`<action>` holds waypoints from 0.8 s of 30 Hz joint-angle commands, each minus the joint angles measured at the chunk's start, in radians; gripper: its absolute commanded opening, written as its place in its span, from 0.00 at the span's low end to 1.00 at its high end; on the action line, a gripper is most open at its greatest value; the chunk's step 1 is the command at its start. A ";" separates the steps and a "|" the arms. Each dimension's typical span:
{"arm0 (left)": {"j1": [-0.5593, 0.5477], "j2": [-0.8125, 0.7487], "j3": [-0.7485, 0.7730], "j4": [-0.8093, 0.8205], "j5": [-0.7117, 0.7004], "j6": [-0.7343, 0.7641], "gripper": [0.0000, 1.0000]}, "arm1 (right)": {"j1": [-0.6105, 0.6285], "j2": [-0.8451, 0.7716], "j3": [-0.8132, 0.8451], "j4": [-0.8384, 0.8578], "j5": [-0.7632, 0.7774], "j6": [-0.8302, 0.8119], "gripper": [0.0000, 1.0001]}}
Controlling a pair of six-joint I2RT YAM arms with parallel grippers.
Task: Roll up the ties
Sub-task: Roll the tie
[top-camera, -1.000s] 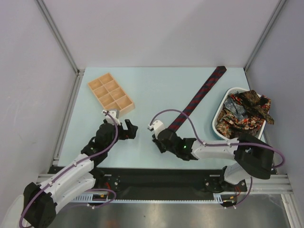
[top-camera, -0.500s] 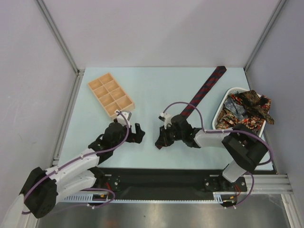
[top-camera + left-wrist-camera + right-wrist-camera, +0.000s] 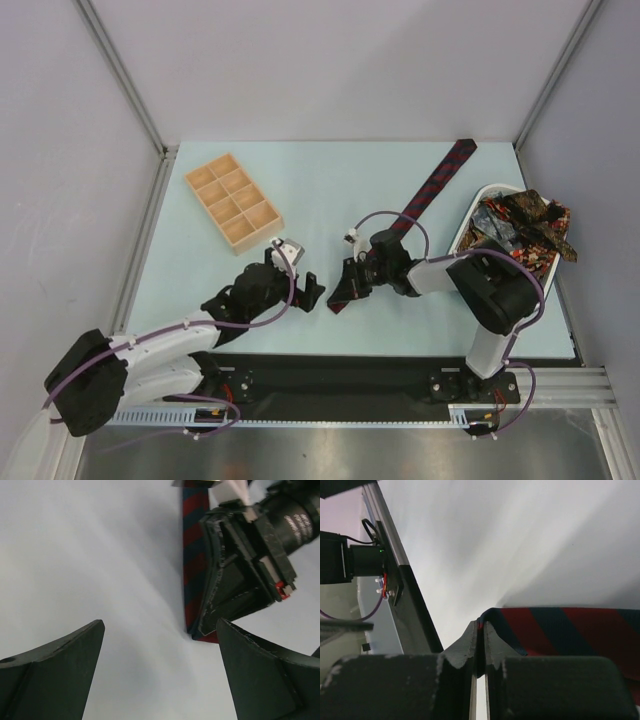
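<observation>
A dark navy tie with red diagonal stripes (image 3: 428, 186) lies stretched from the far right of the table toward the near middle. My right gripper (image 3: 343, 296) is shut on its near end, pinching the fabric edge (image 3: 492, 616) between closed fingertips. The tie also shows in the left wrist view (image 3: 194, 565), with the right gripper's black body over it. My left gripper (image 3: 312, 293) is open and empty, just left of the tie's near end, its fingers (image 3: 60, 670) wide apart above bare table. Several more patterned ties (image 3: 520, 235) lie heaped at the right.
A wooden compartment tray (image 3: 232, 199) sits at the far left. A white bin (image 3: 466, 232) holds the heap of ties at the right edge. The two grippers are close together near the table's front middle. Metal frame posts stand at the corners.
My left gripper has moved right toward the tie's near end. My right arm has dipped a little and turned at the wrist, with the gripper still pinching the tie's end.
</observation>
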 commanded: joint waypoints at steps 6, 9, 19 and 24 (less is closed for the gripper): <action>-0.043 0.127 -0.008 0.194 0.130 0.122 1.00 | -0.044 0.047 0.060 0.011 -0.094 0.008 0.00; -0.065 0.213 0.035 0.191 0.176 0.145 0.99 | -0.055 0.062 0.071 0.001 -0.107 0.007 0.00; -0.149 0.383 0.142 0.141 0.150 0.199 0.88 | -0.067 0.093 0.086 0.000 -0.130 0.005 0.00; -0.151 0.463 0.199 0.076 0.141 0.197 0.77 | -0.067 0.096 0.102 -0.023 -0.122 -0.010 0.00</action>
